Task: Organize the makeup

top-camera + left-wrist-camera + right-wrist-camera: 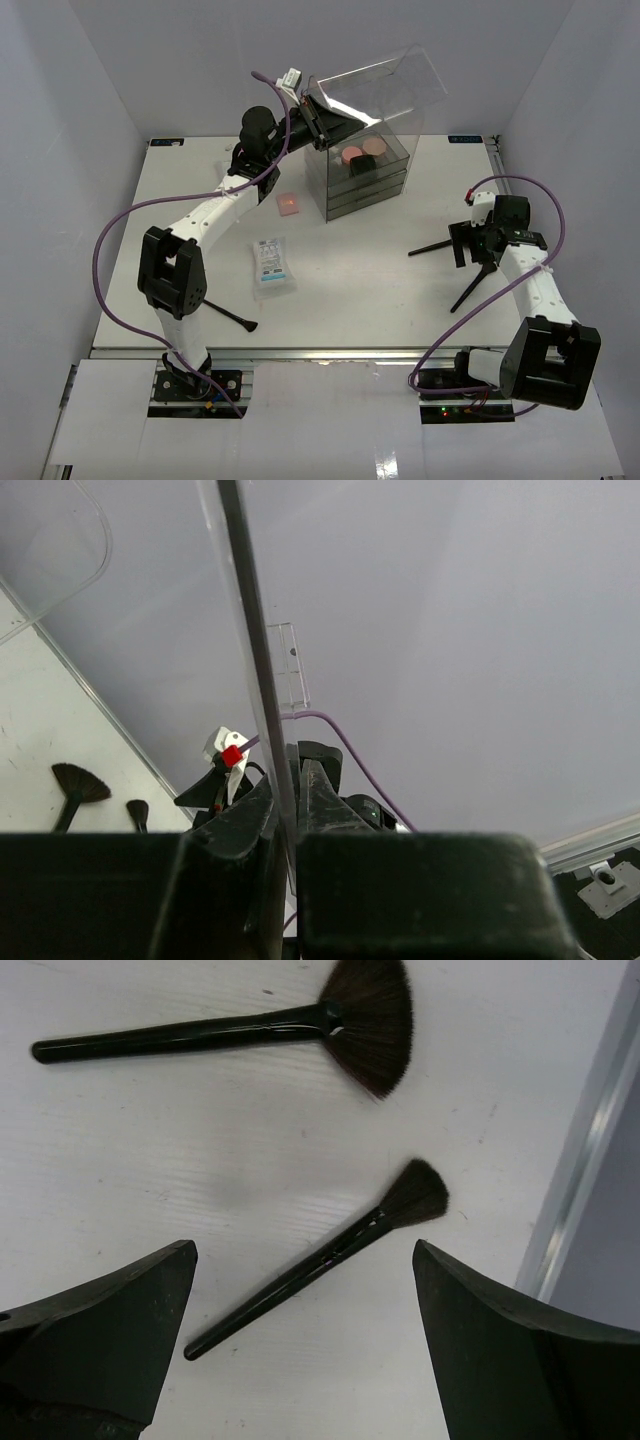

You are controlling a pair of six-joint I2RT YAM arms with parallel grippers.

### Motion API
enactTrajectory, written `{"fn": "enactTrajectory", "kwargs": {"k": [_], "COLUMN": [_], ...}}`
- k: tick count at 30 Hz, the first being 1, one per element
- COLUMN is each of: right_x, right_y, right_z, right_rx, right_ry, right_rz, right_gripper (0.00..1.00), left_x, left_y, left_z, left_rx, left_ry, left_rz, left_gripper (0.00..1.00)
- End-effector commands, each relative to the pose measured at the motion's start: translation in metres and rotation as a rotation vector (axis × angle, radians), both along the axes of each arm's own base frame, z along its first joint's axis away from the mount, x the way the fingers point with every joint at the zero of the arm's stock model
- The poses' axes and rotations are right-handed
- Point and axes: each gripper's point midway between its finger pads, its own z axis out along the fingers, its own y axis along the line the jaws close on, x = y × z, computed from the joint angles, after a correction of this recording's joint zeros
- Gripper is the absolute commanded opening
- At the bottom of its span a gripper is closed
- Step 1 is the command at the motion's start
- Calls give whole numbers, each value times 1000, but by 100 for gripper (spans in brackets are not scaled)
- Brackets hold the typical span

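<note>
1. Left gripper [318,118] is raised at the clear box [365,185], its jaws pinching the edge of the lid [255,670], which stands tilted open.
2. Two round compacts [362,153] sit in the box's top compartment.
3. Right gripper [305,1345] is over the desk [400,290], jaws spread. A small black brush [330,1250] lies between them, a fan brush [370,1015] near it, apart.
4. Pink pad [289,204] lies just left of the box, with the white sachet [271,262] mid-desk.
</note>
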Motion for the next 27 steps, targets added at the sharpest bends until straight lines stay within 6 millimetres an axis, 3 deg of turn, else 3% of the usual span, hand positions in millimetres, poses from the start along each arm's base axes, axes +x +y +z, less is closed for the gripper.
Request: {"fn": "enactTrajectory", "kwargs": {"k": [1,4,6,11,14,17,22,27], "right_x": [1,-14,-17,-14,-7,12,58,87], "right_y": [38,76,104,148,168,188,205,227], "right_z": [10,29,60,145,179,194,221,235], "right_rx": [146,266,344,426,343,189,-11,-155], "right_ry": [-17,-67,-200,-588,-798,-899,-948,-974], "right_rz": [222,505,694,1011,1176,1265,1282,1278], "right_gripper": [95,96,99,80,79,81,72,65], "left_x": [-31,-31,-31,-32,-33,-33,-32,-29], "left_y": [16,18,19,21,21,20,20,20], "left_z": [64,62,62,59,59,57,55,55], "left_rx": [-59,-54,-53,-48,-46,-44,-45,-53], "left_ry": [-190,-190,-189,-187,-187,-186,-184,-180], "left_rz": [4,9,14,21,20,16,18,24], "left_gripper": [8,8,8,8,8,8,8,8]}}
